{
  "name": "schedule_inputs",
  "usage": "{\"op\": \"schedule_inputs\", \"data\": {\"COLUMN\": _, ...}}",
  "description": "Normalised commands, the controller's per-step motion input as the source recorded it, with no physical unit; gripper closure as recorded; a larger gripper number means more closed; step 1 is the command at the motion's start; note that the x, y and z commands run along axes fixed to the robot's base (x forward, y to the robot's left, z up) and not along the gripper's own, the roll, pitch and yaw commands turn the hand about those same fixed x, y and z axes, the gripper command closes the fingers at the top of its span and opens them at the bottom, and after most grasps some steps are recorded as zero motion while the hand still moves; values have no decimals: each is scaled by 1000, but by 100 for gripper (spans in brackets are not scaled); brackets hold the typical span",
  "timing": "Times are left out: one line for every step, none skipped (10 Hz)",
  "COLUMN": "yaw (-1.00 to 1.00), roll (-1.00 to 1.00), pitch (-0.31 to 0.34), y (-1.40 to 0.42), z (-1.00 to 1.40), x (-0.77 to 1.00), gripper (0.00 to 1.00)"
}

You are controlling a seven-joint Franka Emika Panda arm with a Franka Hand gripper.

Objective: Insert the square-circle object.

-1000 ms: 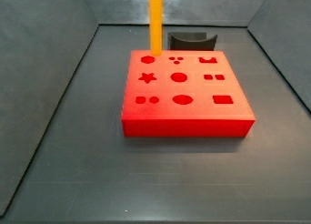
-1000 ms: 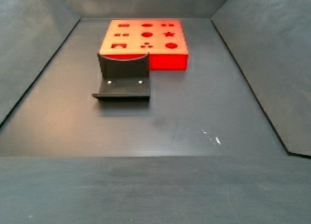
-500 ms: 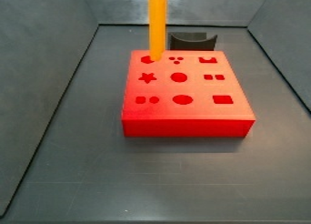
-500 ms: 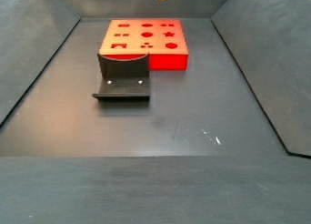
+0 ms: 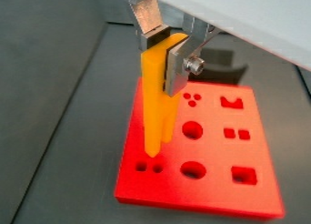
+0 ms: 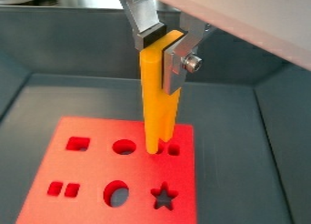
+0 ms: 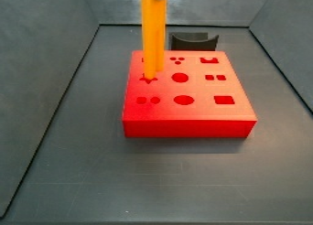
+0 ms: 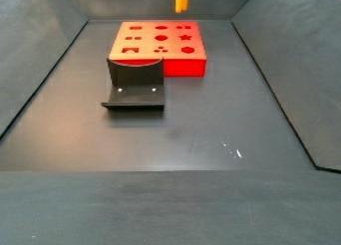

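Note:
The square-circle object, a long orange-yellow bar (image 5: pixel 155 100), hangs upright in my gripper (image 5: pixel 162 59). The gripper is shut on the bar's upper end, with the silver fingers (image 5: pixel 177 67) on either side; both wrist views show this grip (image 6: pixel 162 50). The bar's split lower end hangs just above the top face of the red block (image 5: pixel 213 178), beside its shaped holes (image 6: pixel 125 147). In a side view the bar (image 7: pixel 149 37) stands over the left part of the red block (image 7: pixel 189 105), its tip near the star hole. Only the bar's tip (image 8: pixel 181 0) shows above the block (image 8: pixel 160 45) in a side view. The gripper is out of frame in that side view.
The dark fixture with a curved notch (image 7: pixel 192 38) stands right behind the red block, and shows in front of it in a side view (image 8: pixel 134 87). Grey walls (image 7: pixel 49 101) slope up round the dark floor (image 8: pixel 173 139).
The bar has come down over the red block; in a side view its lower end now looks lower, from the back edge to near the star hole. More of it shows in the other side view.

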Motion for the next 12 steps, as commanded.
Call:
{"op": "schedule_inputs", "data": {"yaw": -1000, "roll": 0, "pitch": 0, "y": 0, "z": -503, "x": 0, "gripper": 100}}
{"op": "schedule_inputs", "data": {"yaw": -1000, "roll": 7, "pitch": 0, "y": 0, "z": -269, "x": 0, "gripper": 100}}
{"op": "schedule_inputs", "data": {"yaw": -1000, "roll": 7, "pitch": 0, "y": 0, "z": -266, "x": 0, "gripper": 100}}
{"op": "schedule_inputs", "data": {"yaw": -1000, "roll": 17, "pitch": 0, "y": 0, "z": -237, "x": 0, "gripper": 100}}
{"op": "schedule_inputs", "data": {"yaw": -1000, "roll": 17, "pitch": 0, "y": 0, "z": -189, "x": 0, "gripper": 100}}
{"op": "schedule_inputs", "data": {"yaw": -1000, "roll": 6, "pitch": 0, "y": 0, "z": -143, "x": 0, "gripper": 100}}
{"op": "schedule_inputs", "data": {"yaw": -1000, "roll": 0, "pitch": -14, "y": 0, "z": -77, "x": 0, "gripper": 100}}
{"op": "schedule_inputs", "data": {"yaw": -1000, "roll": -11, "pitch": -57, "y": 0, "z": 0, "x": 0, "gripper": 100}}
{"op": "schedule_inputs", "data": {"yaw": -1000, "roll": -44, "pitch": -77, "y": 0, "z": 0, "x": 0, "gripper": 100}}
{"op": "schedule_inputs", "data": {"yaw": -1000, "roll": -81, "pitch": -91, "y": 0, "z": 0, "x": 0, "gripper": 100}}
{"op": "schedule_inputs", "data": {"yaw": -917, "roll": -141, "pitch": -149, "y": -69, "z": 0, "x": 0, "gripper": 100}}
{"op": "schedule_inputs", "data": {"yaw": -774, "roll": -76, "pitch": -180, "y": -160, "z": -163, "x": 129, "gripper": 100}}
